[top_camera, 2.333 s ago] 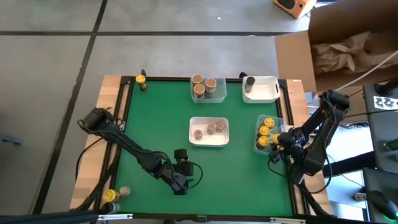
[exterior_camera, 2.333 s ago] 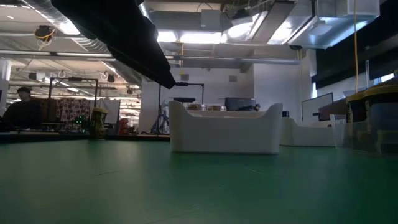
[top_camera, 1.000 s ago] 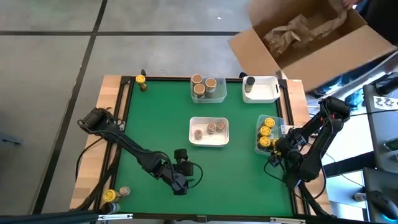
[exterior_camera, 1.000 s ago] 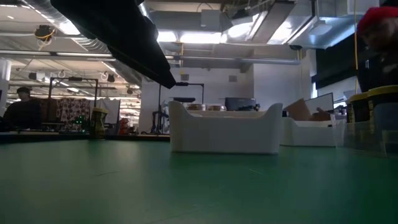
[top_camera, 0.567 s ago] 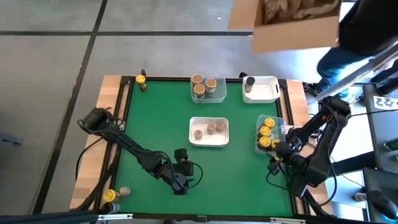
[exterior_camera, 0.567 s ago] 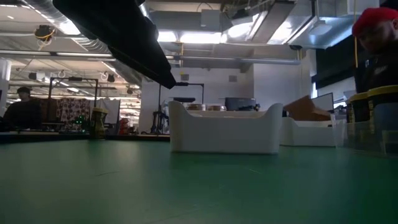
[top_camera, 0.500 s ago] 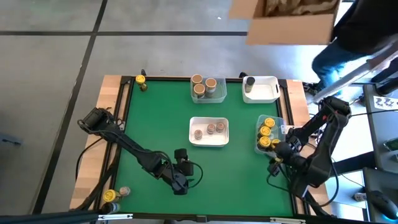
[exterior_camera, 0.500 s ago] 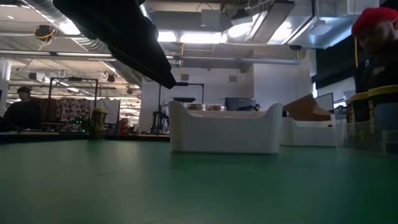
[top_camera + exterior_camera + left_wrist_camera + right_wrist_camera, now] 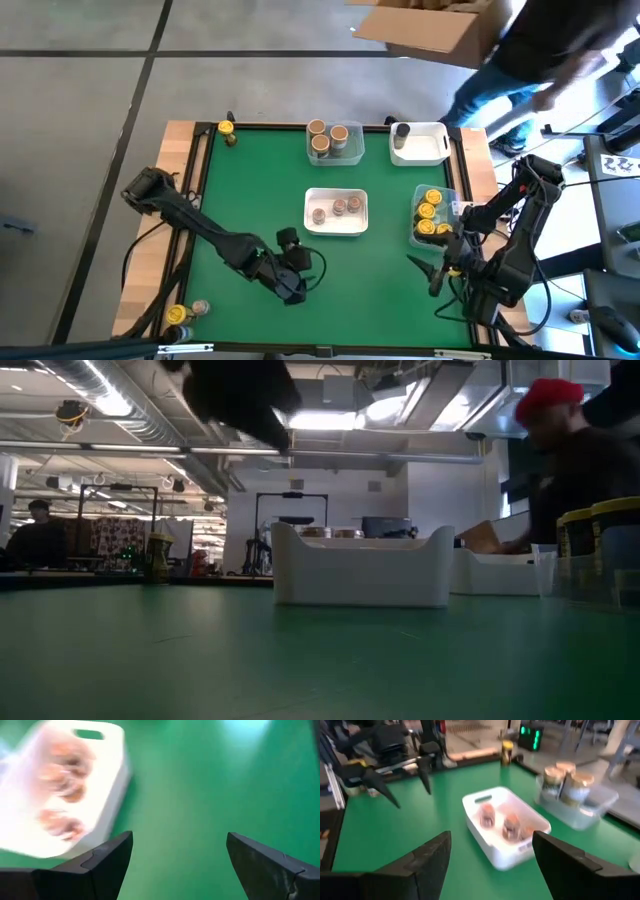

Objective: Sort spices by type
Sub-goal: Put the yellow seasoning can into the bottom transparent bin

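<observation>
Three spice jars stand in the white tray [image 9: 336, 228] at mid-table [image 9: 505, 827]. Tan-lidded jars [image 9: 327, 136] fill a clear tray at the far edge [image 9: 572, 790]. Yellow-lidded jars [image 9: 428, 210] sit in a clear tray at the right, and one grey jar [image 9: 401, 132] stands in a white tray at the far right. My left gripper [image 9: 298, 280] [image 9: 180, 835] hovers open over bare mat near the front edge. My right gripper [image 9: 424, 272] [image 9: 492, 835] is open above the mat, near side of the yellow-lid tray, pointing toward the table's left.
A yellow-lidded jar [image 9: 227, 130] stands at the far left corner. Two more jars [image 9: 185, 312] stand on the wooden rim at the near left. A person with a cardboard box [image 9: 425, 25] moves beyond the far right corner. Bare green mat lies between the grippers.
My right gripper has risen from beside the yellow-lid tray, drawn toward the near edge and tipped up from pointing downward to nearly level, facing the table's left. My left gripper has risen a little. The person has carried the box leftward behind the table.
</observation>
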